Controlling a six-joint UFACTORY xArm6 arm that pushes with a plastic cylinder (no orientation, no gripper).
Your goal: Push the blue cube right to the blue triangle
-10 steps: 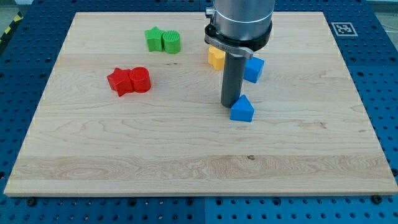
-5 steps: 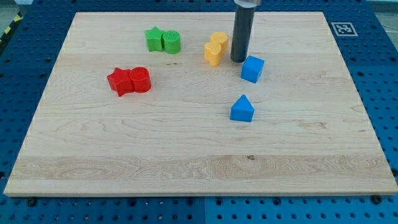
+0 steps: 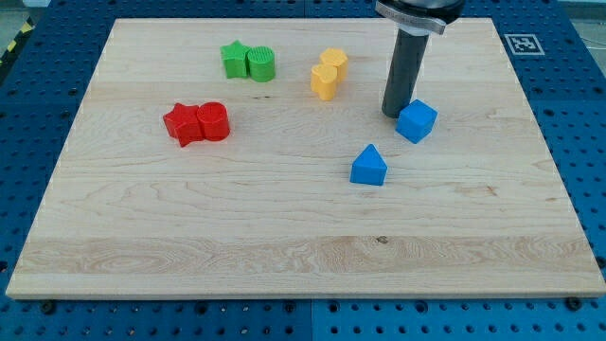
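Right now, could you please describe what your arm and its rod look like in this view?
Only my arm's lower end shows: a metallic grey collar at the view's top edge, and below it a straight, smooth, dark grey cylindrical rod. My tip is plain and blunt, just left of the blue cube. No cables or markings are visible.

A straight, dark grey cylindrical rod [image 3: 405,76] comes down from the upper right of the frame. Its top meets a wider silvery metal collar [image 3: 419,11], cut off by the frame's top edge. My tip [image 3: 395,114] ends flat and plain.

No readable text, only a black-and-white marker tag [image 3: 522,44] by the board's corner
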